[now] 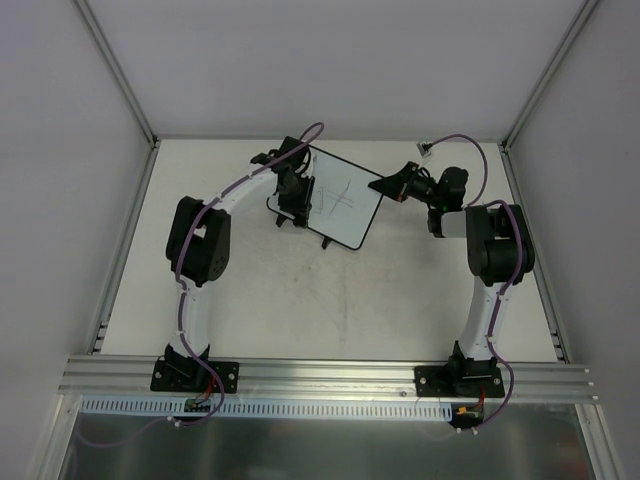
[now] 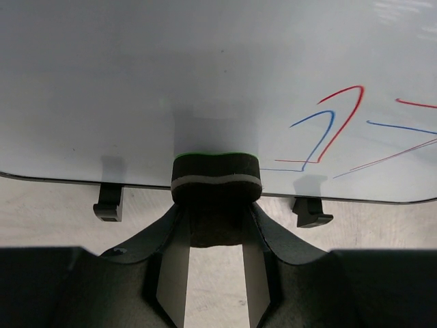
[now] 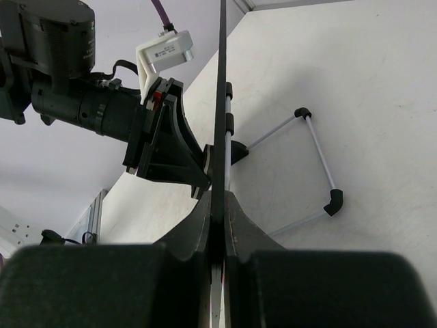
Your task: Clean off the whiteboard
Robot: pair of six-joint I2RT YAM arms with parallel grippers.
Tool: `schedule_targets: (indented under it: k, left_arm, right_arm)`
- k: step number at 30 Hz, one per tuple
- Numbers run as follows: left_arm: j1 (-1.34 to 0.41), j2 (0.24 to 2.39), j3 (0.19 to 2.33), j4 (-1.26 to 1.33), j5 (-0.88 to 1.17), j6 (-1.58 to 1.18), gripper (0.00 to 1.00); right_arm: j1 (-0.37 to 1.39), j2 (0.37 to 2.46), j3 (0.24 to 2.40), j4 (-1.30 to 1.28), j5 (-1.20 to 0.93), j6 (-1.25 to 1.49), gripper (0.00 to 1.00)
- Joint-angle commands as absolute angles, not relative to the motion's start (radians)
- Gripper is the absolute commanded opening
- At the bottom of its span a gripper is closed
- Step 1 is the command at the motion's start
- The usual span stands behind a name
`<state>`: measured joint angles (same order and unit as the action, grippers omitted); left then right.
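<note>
Whiteboard (image 1: 352, 215) near the far edge of the tabletop (image 1: 300, 310), about midway between its left and right edges and turned at an angle, with one of your arms at each side of it. Your left end effector (image 1: 297, 192) is at the board's left side. Its fingers (image 2: 171, 273) are pinched on a dark foam eraser (image 2: 216, 179) with a pale stripe and a green top. From the left wrist you see the eraser's top pressed flat against the white face just above the lower rim, between the two small black feet (image 2: 108, 203). Red and blue pen lines (image 2: 328, 130) lie on the face to the right of the eraser, apart from it.

Your right end effector (image 1: 385, 187) is at the board's right edge. From the right wrist you look along the board edge-on, and the two fingers (image 3: 198, 229) are pressed together on the thin black frame, one on each face. A wire stand (image 3: 317, 160) of white rods with black corner pieces juts from the back of the board. You cannot tell whether the feet touch the tabletop.
</note>
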<state>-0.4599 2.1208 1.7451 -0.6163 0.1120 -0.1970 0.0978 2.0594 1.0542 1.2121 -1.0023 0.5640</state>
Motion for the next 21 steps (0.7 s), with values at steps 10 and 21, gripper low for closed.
schedule_targets:
  k: [10, 21]
  left_arm:
    - [-0.485, 2.194, 1.991, -0.479, 0.167, -0.210, 0.00]
    - [-0.483, 2.243, 2.059, -0.477, 0.179, -0.183, 0.00]
  right_arm:
    - [0.124, 1.977, 1.066, 1.368, -1.098, 0.543, 0.00]
    - [0.129, 1.983, 1.069, 1.373, -1.101, 0.546, 0.00]
